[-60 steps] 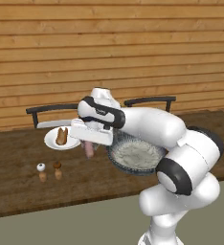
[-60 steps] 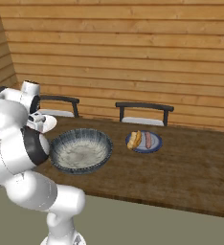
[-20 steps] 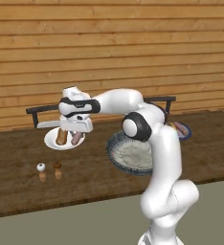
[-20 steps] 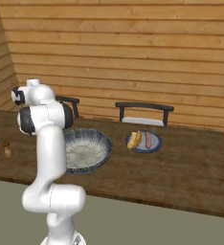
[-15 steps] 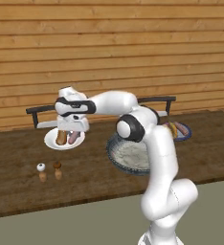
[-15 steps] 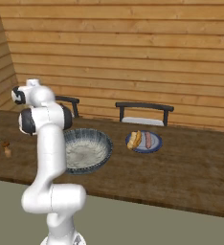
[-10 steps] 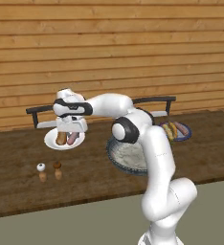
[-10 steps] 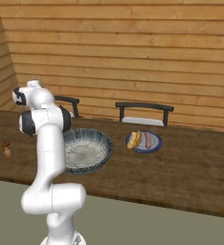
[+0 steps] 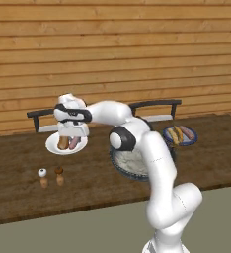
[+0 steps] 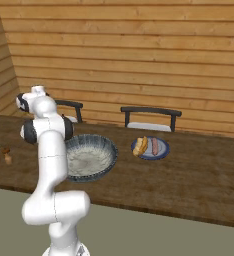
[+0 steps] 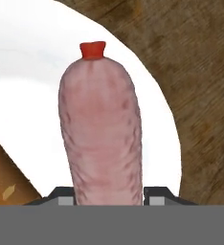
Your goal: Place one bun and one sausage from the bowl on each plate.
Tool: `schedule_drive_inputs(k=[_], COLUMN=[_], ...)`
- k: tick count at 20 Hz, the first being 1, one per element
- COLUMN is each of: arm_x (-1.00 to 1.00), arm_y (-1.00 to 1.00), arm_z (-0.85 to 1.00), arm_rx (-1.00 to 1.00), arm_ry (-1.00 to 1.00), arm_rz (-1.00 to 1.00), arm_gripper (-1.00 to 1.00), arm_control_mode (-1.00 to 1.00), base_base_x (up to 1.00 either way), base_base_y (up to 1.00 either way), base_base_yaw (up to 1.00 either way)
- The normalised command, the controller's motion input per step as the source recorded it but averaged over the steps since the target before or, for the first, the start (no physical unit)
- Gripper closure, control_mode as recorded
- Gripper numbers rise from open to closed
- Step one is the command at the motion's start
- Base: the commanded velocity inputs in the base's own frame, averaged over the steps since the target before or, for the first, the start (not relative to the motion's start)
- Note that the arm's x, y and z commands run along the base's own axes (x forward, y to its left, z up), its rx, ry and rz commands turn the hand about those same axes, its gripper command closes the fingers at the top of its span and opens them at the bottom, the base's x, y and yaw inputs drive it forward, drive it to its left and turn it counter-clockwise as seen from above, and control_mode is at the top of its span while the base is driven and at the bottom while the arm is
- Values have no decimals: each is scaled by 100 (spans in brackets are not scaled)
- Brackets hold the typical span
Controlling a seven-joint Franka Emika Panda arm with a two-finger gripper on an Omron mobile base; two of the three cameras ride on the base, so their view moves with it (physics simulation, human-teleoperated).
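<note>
Behind the dark wooden table [image 9: 19, 197] we see two dark chairs with pale seats, the left chair [image 9: 41, 118] and the right chair [image 9: 157, 107], set against a horizontal wood-plank wall [image 9: 115, 49]. Near the table's left front stand a white-capped salt shaker [image 9: 43, 177] and a brown-capped pepper shaker [image 9: 59, 175], just beside each other.

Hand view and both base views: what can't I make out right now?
- Hand, left base view: the fingers are lost against the white plate.
- Hand view: the sausage runs down to the bottom edge, so the grip is cut off.
- Right base view: the arm covers the white plate.
- Shakers: out of sight in the hand view.
</note>
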Motion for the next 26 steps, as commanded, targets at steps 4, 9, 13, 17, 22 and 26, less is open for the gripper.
schedule_drive_inputs(k=[4, 9, 13, 17, 22, 26], arm_x=[27, -5, -20, 0, -7, -90], arm_y=[3, -6, -39, -49, -29, -1], arm_z=[-10, 0, 36, 93, 81, 3], arm_rx=[0, 1, 10, 15, 15, 15], arm_ry=[0, -4, -7, 2, 1, -15], arm_rz=[0, 0, -1, 0, -3, -14], arm_gripper=[-100, -100, -100, -100, -100, -100], arm_control_mode=[-100, -100, -100, -100, -100, -100], base_base_x=[0, 0, 0, 0, 0, 0], base_base_y=[0, 0, 0, 0, 0, 0], base_base_yaw=[0, 0, 0, 0, 0, 0])
